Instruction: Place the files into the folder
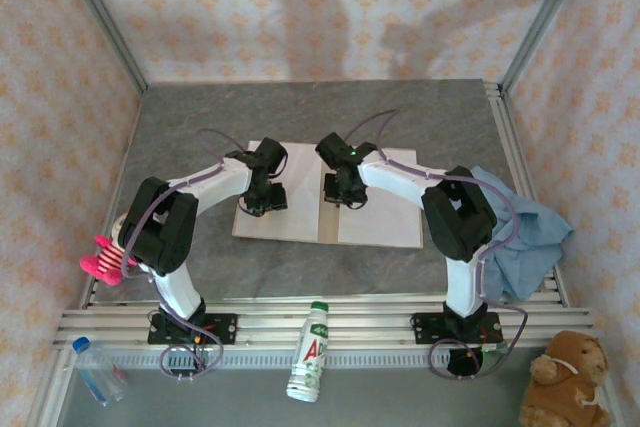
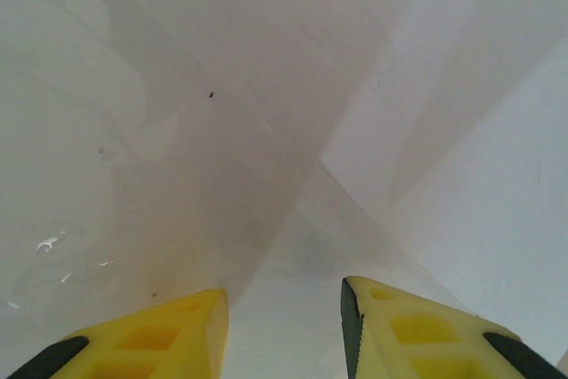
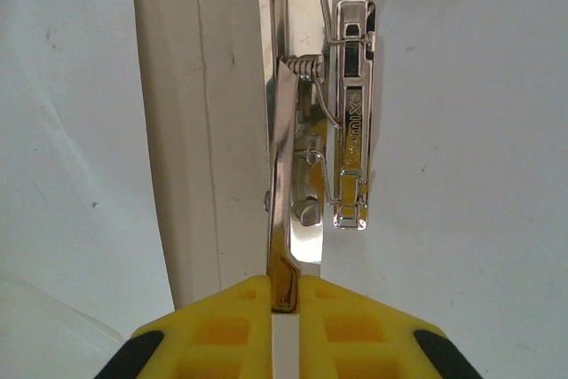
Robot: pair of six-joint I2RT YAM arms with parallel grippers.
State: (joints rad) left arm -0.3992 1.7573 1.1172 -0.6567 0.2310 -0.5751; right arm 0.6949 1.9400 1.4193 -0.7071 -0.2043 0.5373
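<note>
I see a blue cloth (image 1: pixel 530 237) at the right edge of the surface (image 1: pixel 300 112), a pink toy (image 1: pixel 105 259) at its left edge, and a white bottle (image 1: pixel 310 352), clear bottle (image 1: pixel 98 369) and brown plush (image 1: pixel 565 379) along the front.

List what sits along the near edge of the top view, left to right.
clear water bottle → left arm's base → white drink bottle with green cap → right arm's base → brown teddy bear

There are two robot arms, a left arm (image 1: pixel 165 232) and a right arm (image 1: pixel 455 217), one folder (image 1: pixel 385 219) with one metal fastener (image 3: pixel 353 113), and one light blue cloth (image 1: pixel 530 237). There are also two bottles, a clear bottle (image 1: pixel 100 370) and a white bottle (image 1: pixel 310 352), and two toys, a brown plush bear (image 1: pixel 565 377) and a pink toy (image 1: pixel 105 262).
</note>
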